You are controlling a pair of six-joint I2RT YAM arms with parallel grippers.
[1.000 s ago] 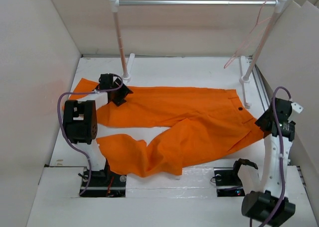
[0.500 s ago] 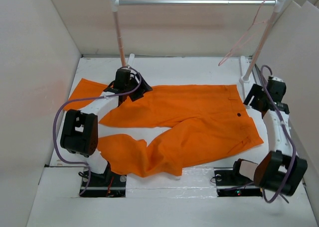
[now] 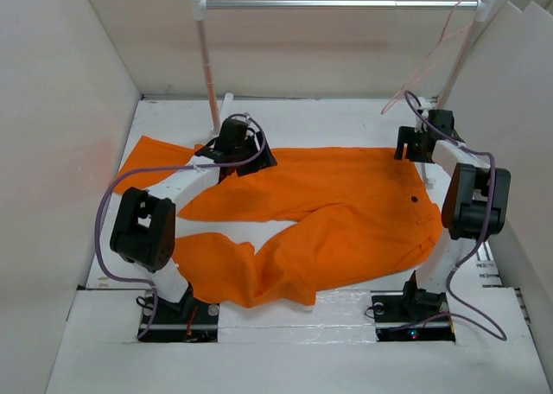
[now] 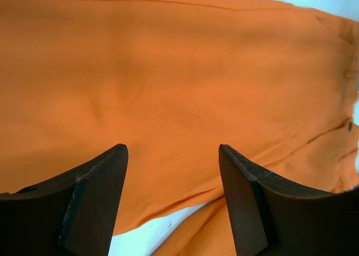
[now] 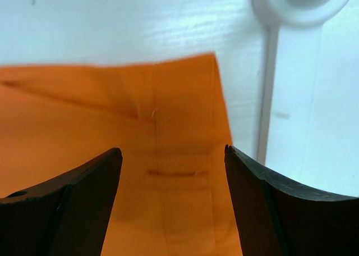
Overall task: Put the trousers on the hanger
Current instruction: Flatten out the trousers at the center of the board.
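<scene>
The orange trousers (image 3: 337, 206) lie flat across the table, waistband at the right, legs running left. The pinkish-red wire hanger (image 3: 429, 61) hangs from the right end of the silver rail. My left gripper (image 3: 252, 162) is open above the upper leg near its far edge; in the left wrist view (image 4: 173, 149) orange cloth (image 4: 168, 82) fills the frame between the fingers. My right gripper (image 3: 404, 145) is open over the waistband's far corner; the right wrist view (image 5: 173, 152) shows that corner (image 5: 179, 115) with a belt loop.
A silver rail (image 3: 341, 4) on white posts spans the back. Its right post base (image 5: 303, 0) stands just beyond the waistband corner. The left post (image 3: 209, 66) rises just behind my left gripper. White walls close in both sides.
My left gripper has moved right along the far edge of the upper leg. My right arm has swung from the right edge inward and back to the waistband's far corner.
</scene>
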